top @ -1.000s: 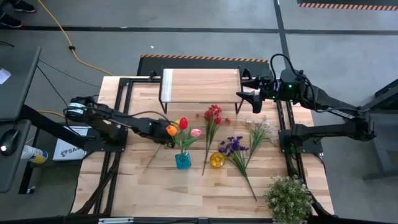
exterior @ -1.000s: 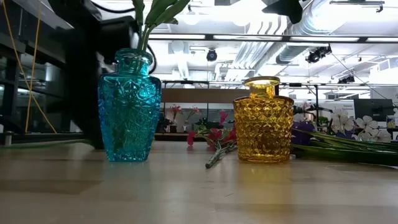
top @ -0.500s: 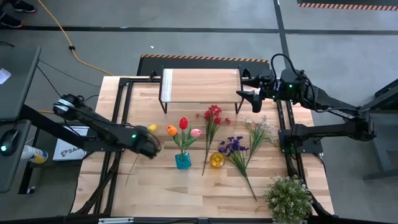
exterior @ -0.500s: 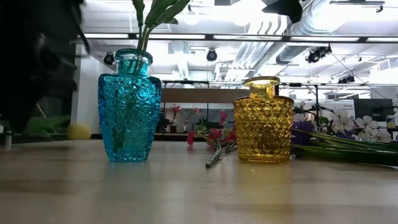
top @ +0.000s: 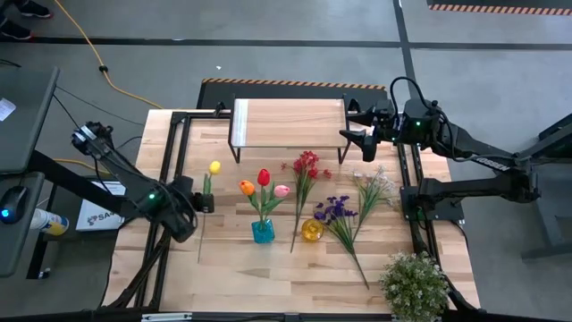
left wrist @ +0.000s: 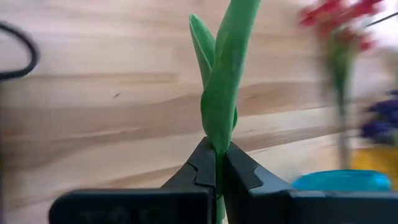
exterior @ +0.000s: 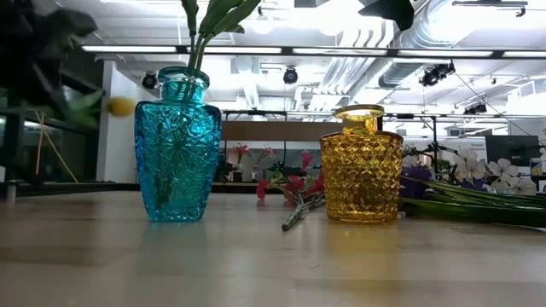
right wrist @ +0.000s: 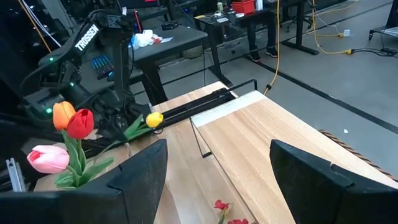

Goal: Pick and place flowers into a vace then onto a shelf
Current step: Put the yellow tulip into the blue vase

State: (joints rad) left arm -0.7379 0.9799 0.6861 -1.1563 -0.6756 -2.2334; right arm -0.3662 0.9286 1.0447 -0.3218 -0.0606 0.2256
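My left gripper (top: 205, 202) is shut on a yellow tulip (top: 214, 167), left of the blue vase (top: 262, 232). That vase holds an orange, a red and a pink tulip (top: 263, 178). A yellow vase (top: 311, 230) stands empty beside it. Red (top: 307, 165), purple (top: 335, 210) and white (top: 375, 184) sprays lie flat on the table. The shelf (top: 288, 122) stands at the far edge. My right gripper (top: 357, 136) hangs open off the shelf's right end, with nothing between its fingers. My left gripper pinches the yellow tulip's green stem at its leaves (left wrist: 217, 134) between its two fingers. The fingers (left wrist: 202, 163) slant down from the table's left and lie across the stem. The head (exterior: 122, 106) points toward the far edge, well above the tabletop. The long stem end (top: 198, 255) trails toward the near edge.
A bushy potted plant (top: 414, 286) stands at the near right corner. Black frame rails (top: 174, 152) run along both sides of the table. Bare tabletop (top: 241, 277) lies near the front edge, left of the vases.
My left gripper has drawn back from the blue vase toward the table's left edge, risen and rolled, staying shut on the yellow tulip. The tulip has swung round. Its head now points to the far edge and is lifted well above the table.
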